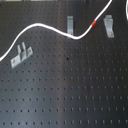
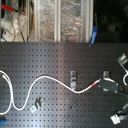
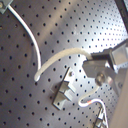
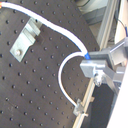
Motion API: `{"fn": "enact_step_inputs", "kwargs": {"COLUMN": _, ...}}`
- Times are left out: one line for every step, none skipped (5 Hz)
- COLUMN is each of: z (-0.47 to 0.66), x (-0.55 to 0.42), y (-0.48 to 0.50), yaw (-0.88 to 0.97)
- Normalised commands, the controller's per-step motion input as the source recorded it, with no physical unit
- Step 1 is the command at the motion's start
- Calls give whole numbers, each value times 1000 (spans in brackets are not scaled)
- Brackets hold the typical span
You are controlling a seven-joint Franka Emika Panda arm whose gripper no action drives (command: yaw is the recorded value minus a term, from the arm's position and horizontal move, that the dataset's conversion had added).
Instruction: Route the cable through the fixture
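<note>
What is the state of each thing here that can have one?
Gripper: shut on the cable.
Cable: slack, curved on the board, a middle stretch in the gripper.
Bracket at the first exterior view's left: empty, cable apart.
Other two brackets: cable passes by; threading unclear.

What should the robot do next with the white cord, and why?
Probably carry the long white cord with the red band toward the grey metal bracket at the first exterior view's right and lower it in. The end effector seems shut on it, and it runs beside that bracket.
</note>
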Motion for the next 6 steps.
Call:
{"fn": "enact_step_inputs", "kwargs": {"z": 1, "x": -22, "y": 44, "yaw": 0}}
{"fn": "enact_step_inputs", "kwargs": {"z": 16, "x": 10, "y": 68, "yaw": 0}}
{"fn": "enact_step_inputs", "kwargs": {"z": 99, "x": -571, "y": 83, "yaw": 129}}
{"fn": "enact_step_inputs", "kwargs": {"z": 35, "x": -386, "y": 65, "yaw": 200}}
{"fn": "enact_step_inputs", "kwargs": {"z": 1, "x": -209, "y": 47, "yaw": 226}}
{"fn": "enact_step_inputs", "kwargs": {"z": 61, "x": -74, "y": 21, "yaw": 0}}
